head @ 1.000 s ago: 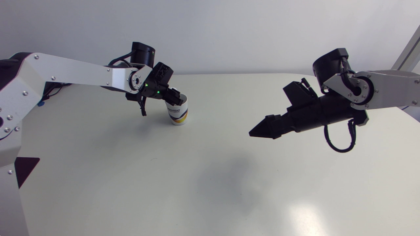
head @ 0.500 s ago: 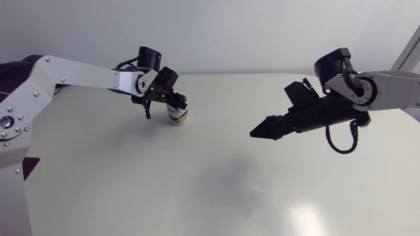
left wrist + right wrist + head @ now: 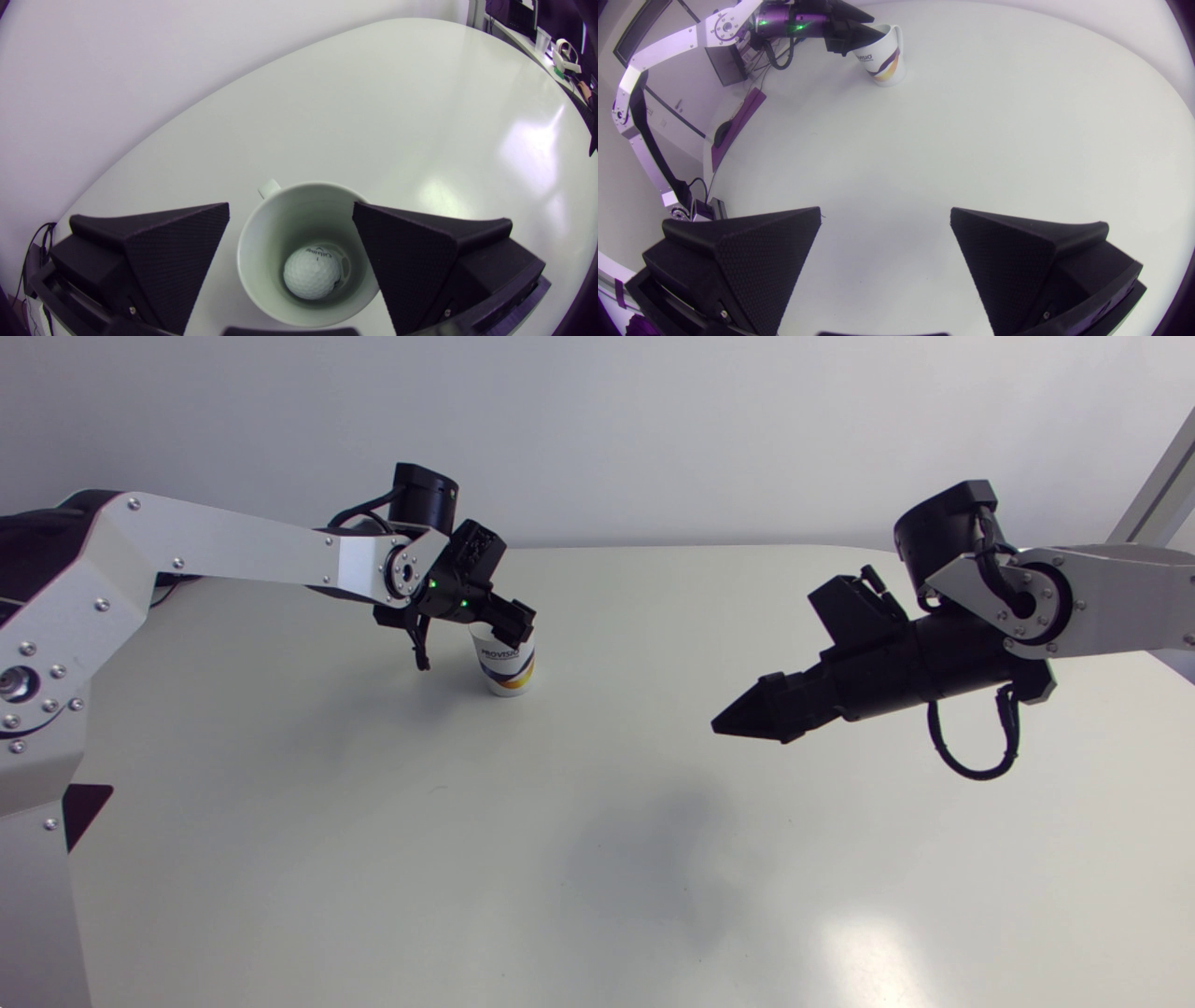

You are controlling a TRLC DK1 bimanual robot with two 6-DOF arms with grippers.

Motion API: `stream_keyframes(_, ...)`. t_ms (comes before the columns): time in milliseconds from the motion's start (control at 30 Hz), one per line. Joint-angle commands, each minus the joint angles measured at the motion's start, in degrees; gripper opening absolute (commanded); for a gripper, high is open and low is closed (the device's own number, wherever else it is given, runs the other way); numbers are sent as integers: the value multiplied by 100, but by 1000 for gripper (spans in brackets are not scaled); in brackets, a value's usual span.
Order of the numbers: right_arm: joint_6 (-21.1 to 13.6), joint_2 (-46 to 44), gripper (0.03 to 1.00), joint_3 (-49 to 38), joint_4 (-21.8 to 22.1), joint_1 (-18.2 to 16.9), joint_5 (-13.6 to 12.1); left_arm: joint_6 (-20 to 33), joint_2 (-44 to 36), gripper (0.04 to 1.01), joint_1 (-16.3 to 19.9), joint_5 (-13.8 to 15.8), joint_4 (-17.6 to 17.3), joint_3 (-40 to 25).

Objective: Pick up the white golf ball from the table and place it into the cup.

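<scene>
The white golf ball (image 3: 312,279) lies at the bottom of the white cup (image 3: 261,242), seen from straight above in the left wrist view. My left gripper (image 3: 290,210) hangs open just over the cup's mouth, one finger to each side, holding nothing. In the head view the cup (image 3: 504,667), with an orange and dark print, stands at the table's far left-middle under the left gripper (image 3: 516,625). My right gripper (image 3: 738,721) hovers above the table's right half, pointing left. Its own view shows the right gripper (image 3: 885,214) open and empty, with the cup (image 3: 883,58) far ahead.
The pale table (image 3: 597,859) carries nothing else. A shadow of the right arm falls on its middle.
My left gripper has opened above the cup and the golf ball has dropped out of it into the cup. The left arm shifted slightly right. The right arm barely moved.
</scene>
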Motion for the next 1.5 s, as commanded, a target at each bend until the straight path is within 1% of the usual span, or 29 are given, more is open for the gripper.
stream_keyframes(0,-89,-129,977,-164,79,-25,87,-192,-310,997,13,17,103,-200)
stream_keyframes(100,-80,-173,977,-182,123,-8,175,-315,-723,997,13,17,508,-542)
stream_keyframes(133,-80,-200,977,-191,150,10,236,-359,-864,997,30,26,569,-622)
stream_keyframes(300,-19,-376,977,-235,308,19,544,-447,-1637,997,92,26,639,-991)
stream_keyframes(400,95,-507,977,-279,492,-16,896,-482,-2173,997,162,17,727,-1307)
stream_keyframes(467,157,-595,977,-349,659,-43,1168,-509,-2498,997,232,17,727,-1500)
stream_keyframes(600,218,-824,977,-542,932,-183,1581,-526,-3281,997,382,17,736,-2142)
stream_keyframes(633,227,-894,977,-586,976,-192,1731,-526,-3509,997,434,8,745,-2327)
stream_keyframes(767,236,-1210,977,-797,1116,-262,2100,-711,-4282,997,724,-18,754,-2880)
stream_keyframes(800,236,-1298,977,-850,1143,-271,2205,-746,-4476,997,777,-89,780,-3030)
stream_keyframes(833,236,-1404,977,-911,1152,-298,2337,-755,-4731,997,804,-256,859,-3232)
stream_keyframes(900,227,-1615,977,-1061,1239,-306,2495,-772,-5197,997,812,-484,1061,-3619)
stream_keyframes(967,218,-1852,977,-1219,1310,-368,2680,-834,-5654,997,812,-739,1096,-3953)
stream_keyframes(1000,227,-1958,977,-1289,1327,-386,2750,-869,-5864,997,804,-818,1096,-4111)
stream_keyframes(1033,236,-2081,977,-1351,1371,-412,2882,-878,-6067,997,804,-871,1105,-4260)
stream_keyframes(1100,236,-2432,977,-1597,1617,-429,3269,-887,-6506,997,795,-968,1079,-4533)
stream_keyframes(1167,236,-2740,977,-1790,1758,-429,3629,-895,-6919,997,777,-1020,956,-4770)
stream_keyframes(1200,201,-2880,977,-1861,1776,-429,3717,-895,-7104,997,760,-1108,921,-4884)
stream_keyframes(1267,60,-3135,977,-2019,1784,-465,3726,-860,-7429,995,628,-1372,806,-5095)
stream_keyframes(1300,-10,-3250,977,-2098,1784,-500,3726,-825,-7561,993,584,-1425,710,-5166)
stream_keyframes(1333,-54,-3381,977,-2195,1828,-535,3726,-825,-7684,990,566,-1521,639,-5253)
stream_keyframes(1367,-107,-3540,977,-2318,1907,-561,3726,-825,-7842,989,566,-1556,604,-5359)
stream_keyframes(1400,-107,-3715,977,-2449,2013,-614,3726,-816,-7974,985,566,-1680,578,-5456)
stream_keyframes(1467,-107,-4102,977,-2722,2224,-728,3726,-869,-8352,985,584,-1697,472,-5640)
